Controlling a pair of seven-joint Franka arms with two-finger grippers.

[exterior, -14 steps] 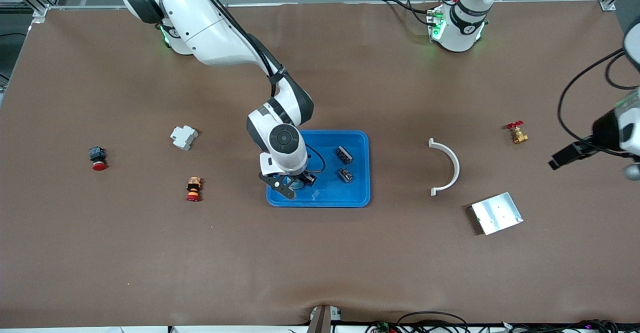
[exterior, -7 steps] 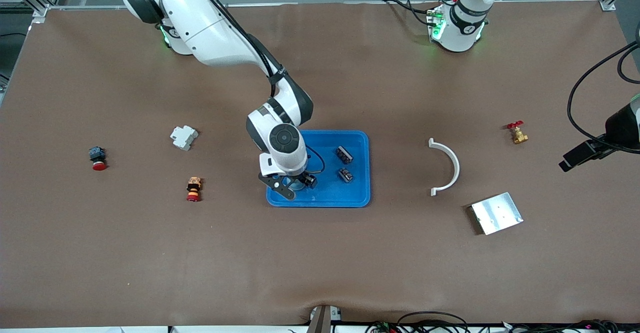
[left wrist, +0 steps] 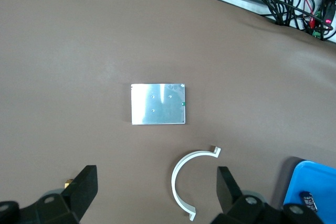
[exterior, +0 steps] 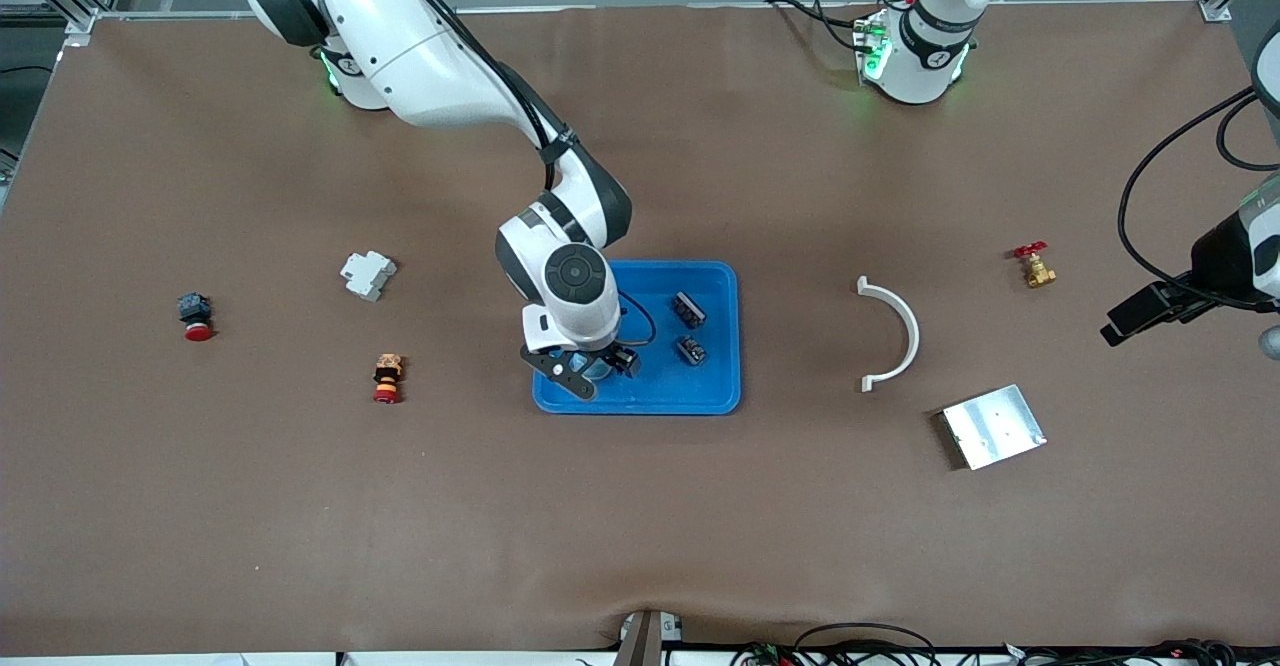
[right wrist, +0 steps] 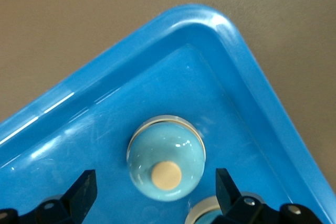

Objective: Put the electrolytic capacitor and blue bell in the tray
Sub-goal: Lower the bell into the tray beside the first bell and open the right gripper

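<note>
A: Blue bell (right wrist: 166, 157)?
B: Sits in the blue tray (exterior: 715, 386) near a corner, on the floor between the released jaws of the right gripper (exterior: 590, 371), just let go.
A: Capacitors?
B: Two dark ones (exterior: 687, 309) at the tray's edge toward the left arm's end.
A: Left gripper (left wrist: 157, 192)?
B: Jaws spread, empty, above the white half-ring (left wrist: 184, 182) and metal plate (left wrist: 157, 103) on the brown worktop (exterior: 640, 526).

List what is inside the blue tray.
In the blue tray: two blue bells under the right tool, whose fingers are open, and two small dark components. The arm covers part of the tray floor.
</note>
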